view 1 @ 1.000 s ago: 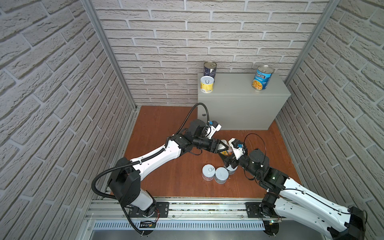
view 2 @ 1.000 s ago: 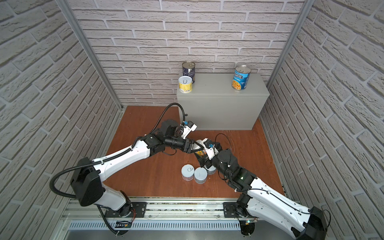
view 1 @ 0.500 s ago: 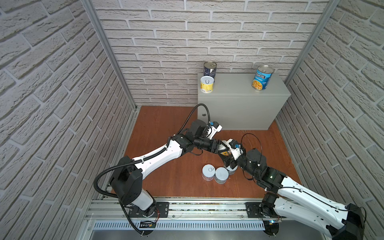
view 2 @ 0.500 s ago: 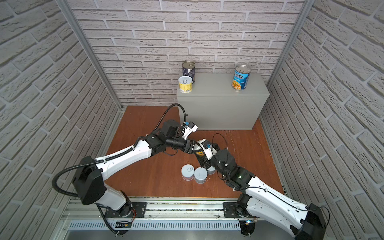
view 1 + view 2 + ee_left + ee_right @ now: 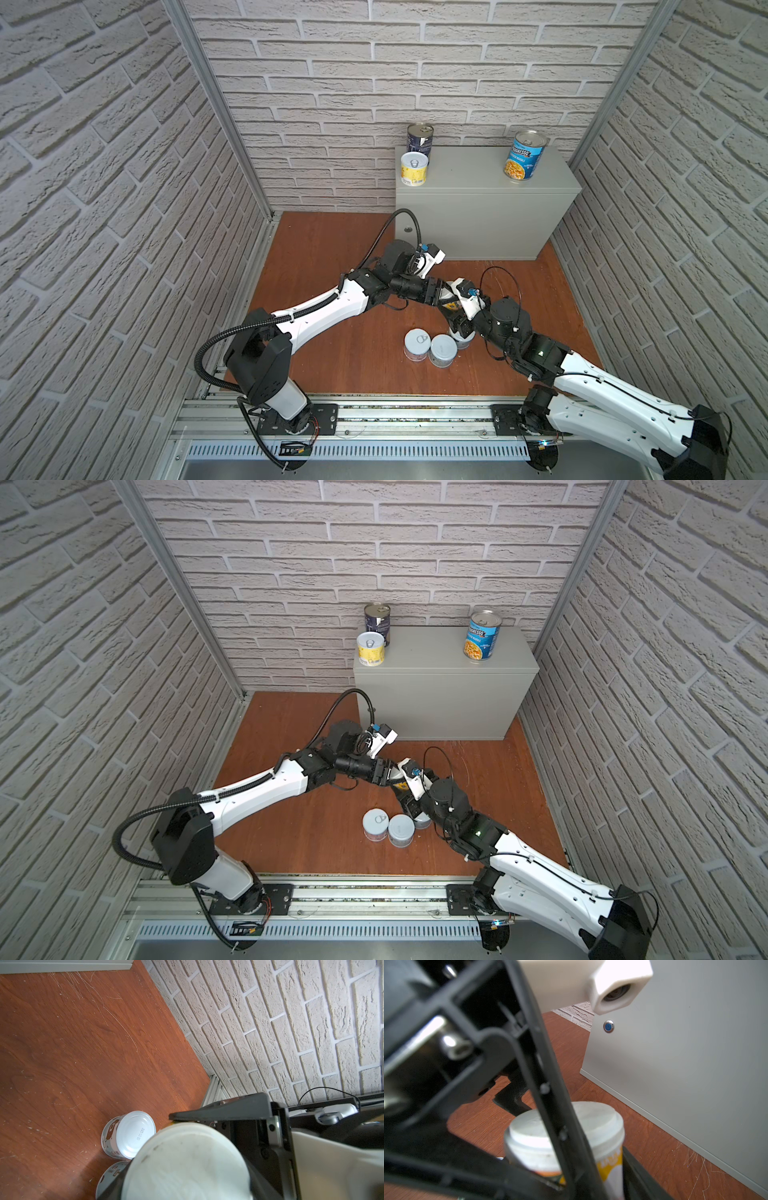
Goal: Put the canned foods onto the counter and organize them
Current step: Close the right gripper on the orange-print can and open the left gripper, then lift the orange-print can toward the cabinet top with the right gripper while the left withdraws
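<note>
A short can [image 5: 450,305] with a yellow label and a white lid hangs above the floor's middle, held from two sides. My left gripper [image 5: 439,293] has its fingers against the can's [image 5: 187,1163] sides. My right gripper [image 5: 454,312] is shut on the same can [image 5: 600,1124] from the side. On the grey counter [image 5: 478,178] stand a navy can [image 5: 419,139], a yellow can [image 5: 414,168] and a blue Progresso can [image 5: 524,156]. Three short cans sit on the floor: two together [image 5: 416,344] [image 5: 443,350], and one [image 5: 464,338] partly hidden under my right arm.
The counter stands against the back wall at the right, its round lock [image 5: 608,1026] facing the arms. Brick walls close in the reddish-brown floor [image 5: 332,249] on three sides. A metal rail [image 5: 374,415] runs along the front.
My right gripper has moved in and closed its open jaws round the can that my left gripper was holding. The left arm has hardly moved.
</note>
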You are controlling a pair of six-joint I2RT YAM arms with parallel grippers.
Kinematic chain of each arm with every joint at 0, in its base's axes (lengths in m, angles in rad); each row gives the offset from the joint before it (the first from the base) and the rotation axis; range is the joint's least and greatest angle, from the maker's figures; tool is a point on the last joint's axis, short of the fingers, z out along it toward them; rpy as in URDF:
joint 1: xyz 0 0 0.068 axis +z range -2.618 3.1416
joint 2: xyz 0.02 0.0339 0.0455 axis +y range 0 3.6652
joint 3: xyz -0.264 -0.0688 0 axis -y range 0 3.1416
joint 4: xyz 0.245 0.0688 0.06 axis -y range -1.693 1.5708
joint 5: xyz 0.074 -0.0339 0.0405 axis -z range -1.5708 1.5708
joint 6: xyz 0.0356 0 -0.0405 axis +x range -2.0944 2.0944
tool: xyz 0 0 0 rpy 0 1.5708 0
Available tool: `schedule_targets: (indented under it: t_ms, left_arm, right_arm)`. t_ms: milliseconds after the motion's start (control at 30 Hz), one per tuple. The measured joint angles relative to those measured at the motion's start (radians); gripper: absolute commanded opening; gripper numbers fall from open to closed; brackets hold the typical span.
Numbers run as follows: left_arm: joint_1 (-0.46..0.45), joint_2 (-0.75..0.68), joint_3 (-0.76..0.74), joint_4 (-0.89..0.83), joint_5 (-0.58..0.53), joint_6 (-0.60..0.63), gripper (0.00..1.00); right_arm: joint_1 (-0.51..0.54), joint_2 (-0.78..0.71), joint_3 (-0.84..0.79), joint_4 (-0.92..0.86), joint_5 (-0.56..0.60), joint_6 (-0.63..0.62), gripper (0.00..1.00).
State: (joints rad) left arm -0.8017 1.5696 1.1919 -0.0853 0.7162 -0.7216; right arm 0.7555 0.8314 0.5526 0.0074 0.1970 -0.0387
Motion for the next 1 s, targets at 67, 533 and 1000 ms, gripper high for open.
schedule_targets:
  t_ms: [67,533,1000]
  left_arm:
    - [0.001,0.000,-0.004,0.017,0.003,-0.009,0.82]
    - [0.040,-0.005,-0.089,0.170,0.006,-0.115,0.98]
    - [0.101,-0.174,-0.246,0.253,-0.191,-0.165,0.98]
  right_arm:
    - [-0.001,0.000,0.000,-0.003,0.016,0.009,0.66]
    - [-0.003,-0.047,-0.003,-0.065,0.073,0.054,0.65]
    - [-0.003,-0.036,-0.003,-0.080,0.125,0.138,0.65]
